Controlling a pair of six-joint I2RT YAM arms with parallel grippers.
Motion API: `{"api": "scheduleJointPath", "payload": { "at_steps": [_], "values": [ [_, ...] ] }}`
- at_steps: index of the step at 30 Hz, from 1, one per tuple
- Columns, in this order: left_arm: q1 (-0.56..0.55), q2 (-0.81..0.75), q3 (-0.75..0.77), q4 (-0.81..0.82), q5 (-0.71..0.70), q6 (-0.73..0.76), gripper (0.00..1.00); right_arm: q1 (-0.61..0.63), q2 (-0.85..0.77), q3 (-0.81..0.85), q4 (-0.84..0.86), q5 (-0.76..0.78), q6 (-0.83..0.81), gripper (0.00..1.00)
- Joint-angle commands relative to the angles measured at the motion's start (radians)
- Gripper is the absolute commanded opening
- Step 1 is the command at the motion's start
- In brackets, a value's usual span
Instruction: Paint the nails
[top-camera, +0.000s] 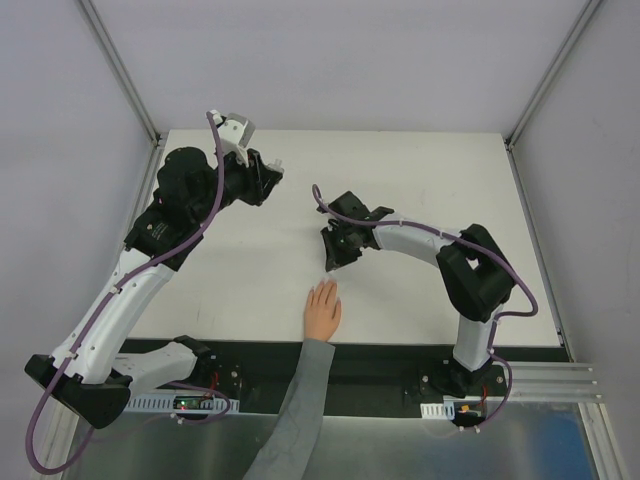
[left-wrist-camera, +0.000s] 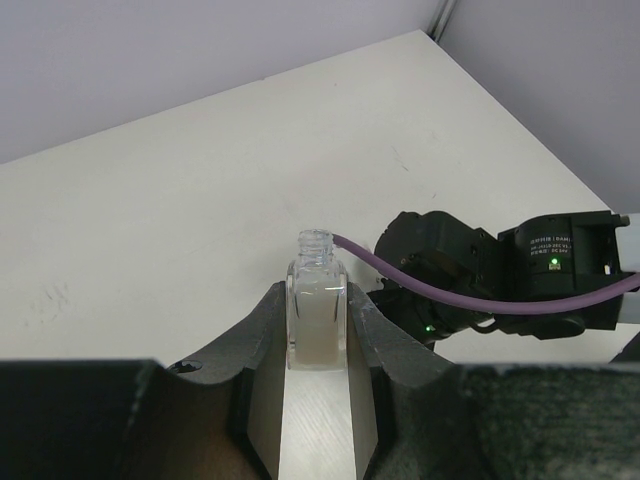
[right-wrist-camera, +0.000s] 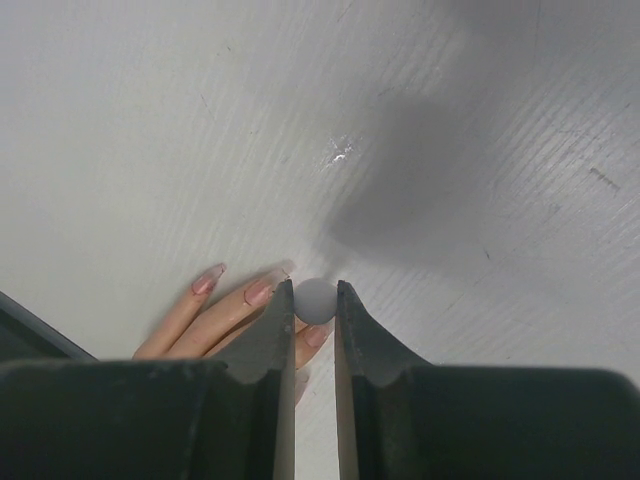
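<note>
A pale pinkish hand (top-camera: 322, 310) with a grey sleeve lies flat near the table's front edge, fingers together. Its pink nails (right-wrist-camera: 258, 292) show in the right wrist view, just under and left of my right gripper (right-wrist-camera: 316, 290). That gripper is shut on a round grey cap (right-wrist-camera: 316, 301) and hovers just beyond the fingertips in the top view (top-camera: 334, 254); any brush below the cap is hidden. My left gripper (left-wrist-camera: 317, 296) is shut on a small clear uncapped bottle (left-wrist-camera: 317, 312) of pale liquid, held upright at the back left (top-camera: 270, 176).
The right arm's black wrist and purple cable (left-wrist-camera: 480, 280) show behind the bottle. The white table (top-camera: 440, 180) is walled by grey panels. A black strip (top-camera: 380, 360) with the arm bases runs along the front edge.
</note>
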Motion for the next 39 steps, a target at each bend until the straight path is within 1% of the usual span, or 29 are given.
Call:
{"api": "scheduleJointPath", "payload": {
  "at_steps": [1,25,33,39],
  "values": [
    [0.013,-0.003,0.037,0.044,0.021,-0.008,0.00,-0.004,0.006,0.045,0.006,0.016,0.014,0.00],
    [0.024,0.002,0.040,0.047,0.035,-0.016,0.00,-0.021,0.015,0.057,-0.011,0.059,0.017,0.00],
    [0.024,-0.006,0.036,0.050,0.031,-0.019,0.00,-0.018,-0.046,0.063,-0.040,0.086,0.006,0.01],
    [0.024,-0.018,0.020,0.058,0.031,-0.033,0.00,0.005,-0.088,0.031,-0.044,0.065,0.011,0.01]
  ]
}}
